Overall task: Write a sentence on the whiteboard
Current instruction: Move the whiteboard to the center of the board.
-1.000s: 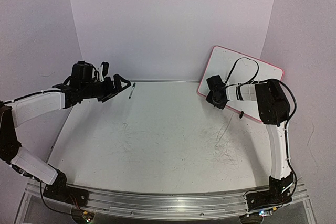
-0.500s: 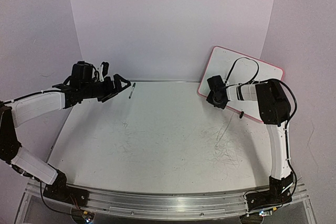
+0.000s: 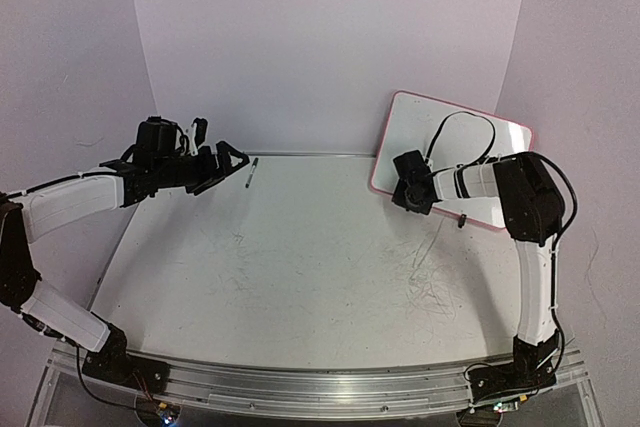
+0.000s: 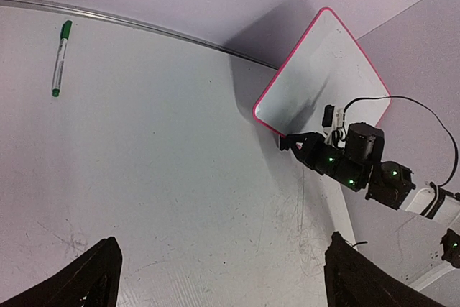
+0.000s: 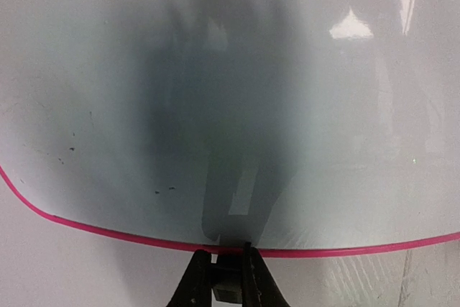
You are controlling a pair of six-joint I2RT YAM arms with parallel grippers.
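Note:
The whiteboard has a pink-red frame and stands tilted at the table's back right, its face blank; no green sentence shows on it. It also shows in the left wrist view and fills the right wrist view. My right gripper is shut on a black clip foot at the board's lower edge, its fingertips against the frame. My left gripper is open and empty, held above the table's back left, and in its own view only bare tabletop lies between the fingers.
A green-capped marker lies on the tabletop near the back wall, just right of my left gripper; it also shows in the left wrist view. A second black clip foot sits under the board's lower edge. Purple walls close in behind and at both sides.
The whiteboard has shifted a little to the left and turned slightly in my right gripper's hold. The left arm and the marker have not moved.

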